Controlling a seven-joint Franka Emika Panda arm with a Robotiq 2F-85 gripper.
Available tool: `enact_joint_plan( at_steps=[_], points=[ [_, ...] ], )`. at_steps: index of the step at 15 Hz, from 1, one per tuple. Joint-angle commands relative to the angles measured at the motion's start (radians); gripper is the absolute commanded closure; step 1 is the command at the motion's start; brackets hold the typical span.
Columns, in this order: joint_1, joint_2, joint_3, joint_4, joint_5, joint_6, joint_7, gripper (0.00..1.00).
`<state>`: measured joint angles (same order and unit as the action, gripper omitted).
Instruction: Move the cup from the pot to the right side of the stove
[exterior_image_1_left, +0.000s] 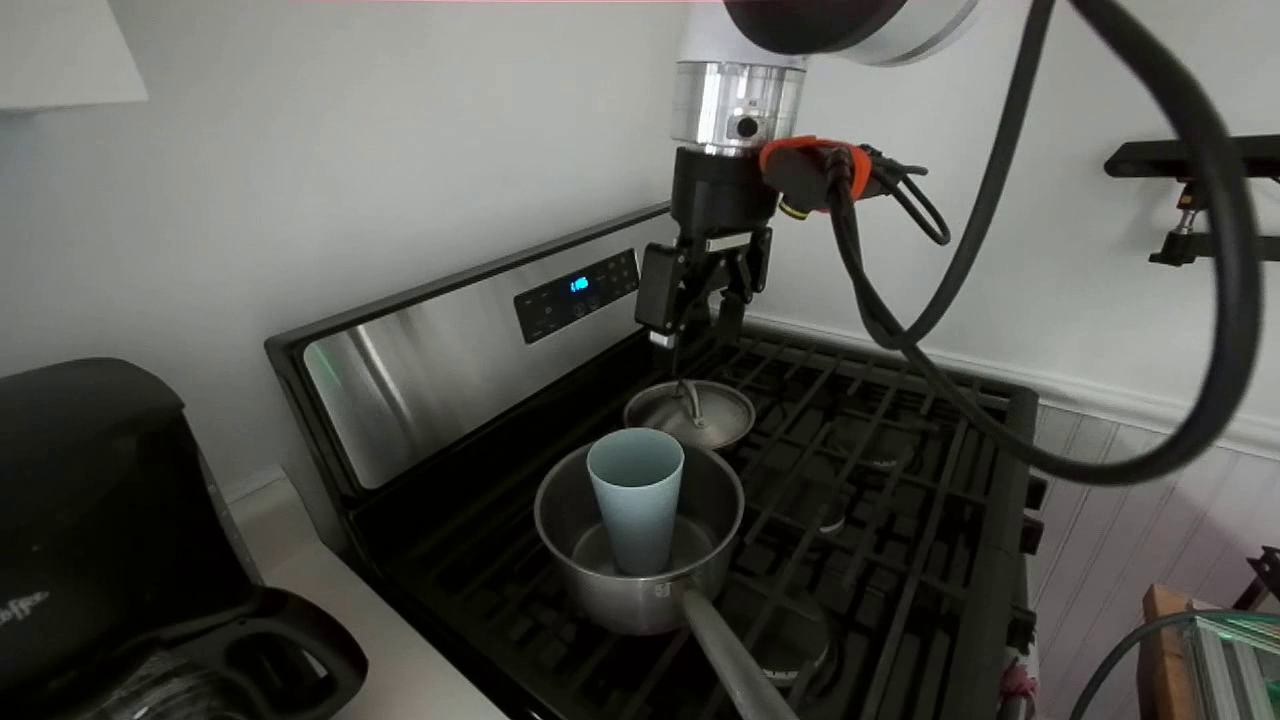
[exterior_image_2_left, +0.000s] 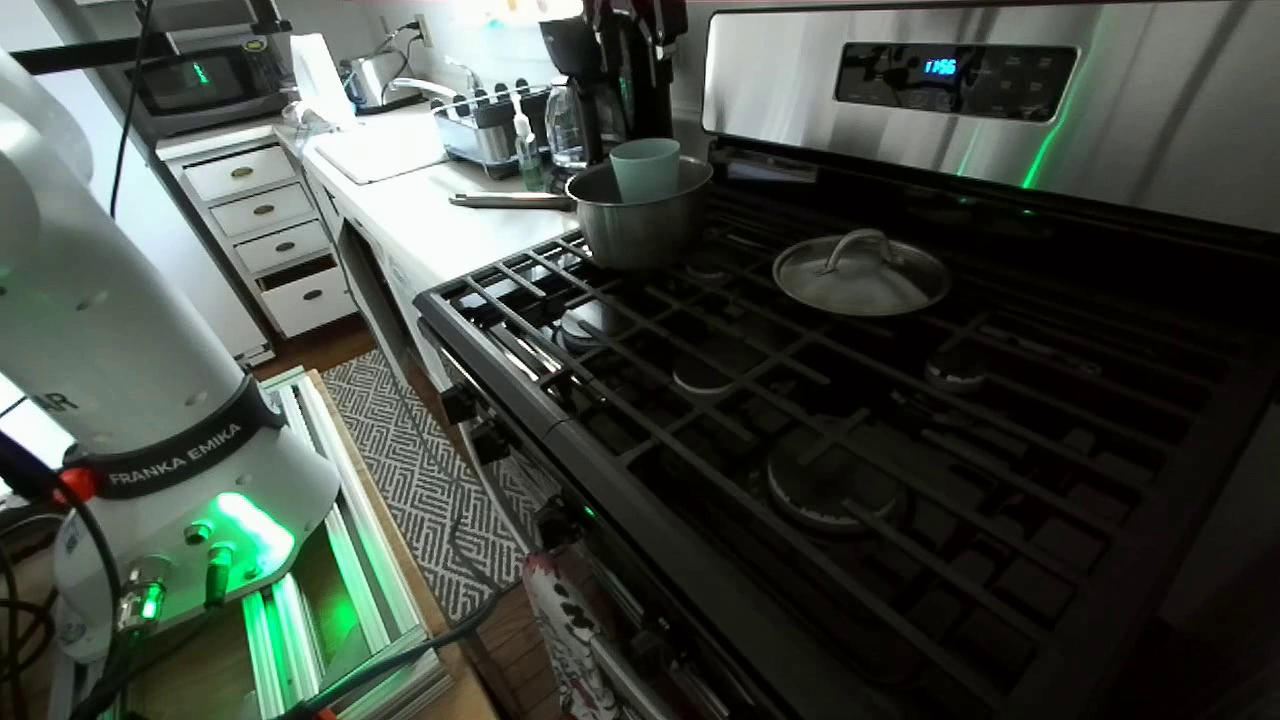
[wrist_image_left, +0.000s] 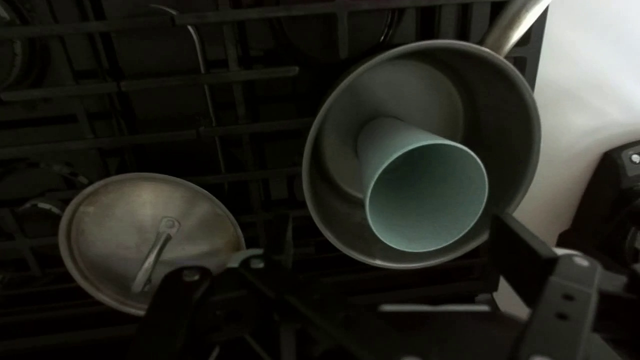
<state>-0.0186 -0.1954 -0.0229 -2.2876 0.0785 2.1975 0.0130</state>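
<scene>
The stove (exterior_image_2_left: 770, 85) shows in both exterior views, black grates (wrist_image_left: 210, 78) across its top. At the end by the white counter (exterior_image_1_left: 395, 650) stands the pot (exterior_image_1_left: 630, 607). The gripper (exterior_image_1_left: 698, 335) hangs above the stove, jaws well apart. Just beside the pot lies the steel lid (exterior_image_2_left: 865, 283), seemingly on the grates, though darkness hides its underside. The cup (exterior_image_1_left: 638, 505) stands upright inside the pot.

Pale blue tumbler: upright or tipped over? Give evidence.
Upright: in an exterior view, the tumbler stands inside the saucepan, its open mouth uppermost.
</scene>
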Motion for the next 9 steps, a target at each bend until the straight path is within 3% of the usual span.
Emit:
enact_joint_plan(
  at_steps=[1, 9],
  points=[
    [0.015, 0.057, 0.036, 0.033, -0.03, 0.003, 0.068, 0.0],
    [0.019, 0.267, 0.047, 0.161, -0.035, -0.057, 0.265, 0.0]
  ],
)
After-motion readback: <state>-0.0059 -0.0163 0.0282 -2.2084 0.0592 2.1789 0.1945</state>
